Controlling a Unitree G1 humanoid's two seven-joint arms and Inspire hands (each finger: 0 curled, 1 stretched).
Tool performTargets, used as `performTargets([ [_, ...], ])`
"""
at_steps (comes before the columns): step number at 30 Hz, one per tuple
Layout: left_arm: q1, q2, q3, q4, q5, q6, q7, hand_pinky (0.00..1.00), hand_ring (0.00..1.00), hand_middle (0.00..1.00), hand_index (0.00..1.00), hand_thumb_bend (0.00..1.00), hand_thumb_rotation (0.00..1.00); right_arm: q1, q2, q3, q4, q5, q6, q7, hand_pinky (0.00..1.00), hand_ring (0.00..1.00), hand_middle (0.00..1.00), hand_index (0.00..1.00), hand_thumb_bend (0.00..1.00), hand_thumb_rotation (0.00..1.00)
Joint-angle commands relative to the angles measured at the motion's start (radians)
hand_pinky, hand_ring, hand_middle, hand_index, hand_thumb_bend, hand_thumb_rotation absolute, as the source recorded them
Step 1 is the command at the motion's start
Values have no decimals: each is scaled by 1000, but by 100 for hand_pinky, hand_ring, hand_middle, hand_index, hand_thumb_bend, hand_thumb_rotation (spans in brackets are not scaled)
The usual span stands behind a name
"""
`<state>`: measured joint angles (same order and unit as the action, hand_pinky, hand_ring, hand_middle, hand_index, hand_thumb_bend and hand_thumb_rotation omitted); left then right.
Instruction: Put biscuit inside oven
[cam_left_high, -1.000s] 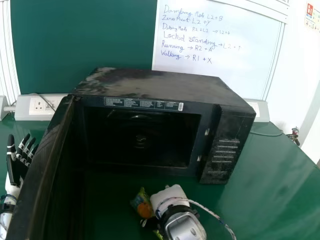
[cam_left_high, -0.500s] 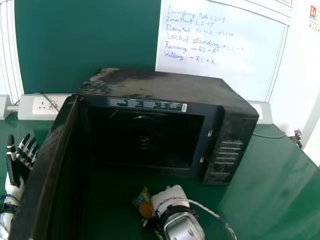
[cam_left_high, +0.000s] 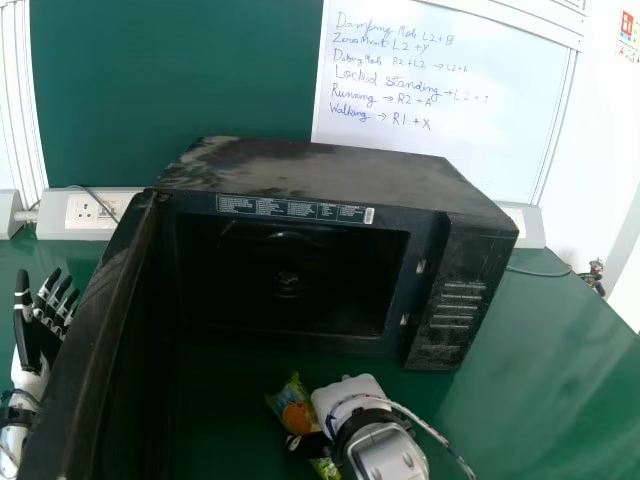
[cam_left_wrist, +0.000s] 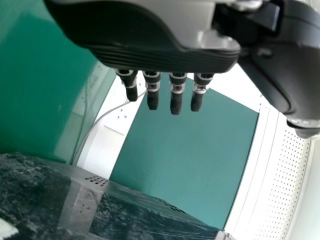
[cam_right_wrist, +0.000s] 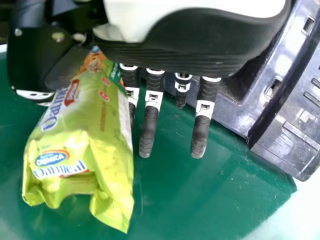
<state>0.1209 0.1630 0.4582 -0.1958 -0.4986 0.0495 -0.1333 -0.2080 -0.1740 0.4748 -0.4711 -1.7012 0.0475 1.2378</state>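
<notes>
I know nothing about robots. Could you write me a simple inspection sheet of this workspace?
Surface: glossy green table.
Job's things: black oven, door open; biscuit packet outside, in front of it.
Clutter: small item at the table's right edge, too small to identify.
Grippers: left robot hand open beside the door; right robot hand at the packet, fingers partly curled, grip strength unclear.
Cables: patterned cord across the right wrist; thin cable right of the oven.
Surroundings: whiteboard with handwriting, green panel, wall socket.
</notes>
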Motion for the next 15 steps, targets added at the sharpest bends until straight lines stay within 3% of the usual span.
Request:
performTargets([
  [1,-1,-3,4,-17,-16,7,0,83,88,90,92,92,64,18,19,0,-2,16,11,5,42,48,55,67,73,1],
  [3,0,-2,4,-18,-17,8,2,83,88,90,92,92,64,21,21,-1,-6,17,17,-1,42,48,54,67,74,0],
  [5,1,1,3,-17,-17,9,1,83,88,90,92,93,65,23,21,0,-7,16,17,-8,41,46,50,68,60,0],
  [6,2,2,3,-17,-18,10,2,83,88,90,92,93,65,26,23,-1,-9,15,19,-12,40,46,49,67,58,0],
  [15,4,1,2,-22,-18,11,11,83,88,90,92,94,64,46,18,-21,-19,53,32,-92,38,40,48,67,57,0],
])
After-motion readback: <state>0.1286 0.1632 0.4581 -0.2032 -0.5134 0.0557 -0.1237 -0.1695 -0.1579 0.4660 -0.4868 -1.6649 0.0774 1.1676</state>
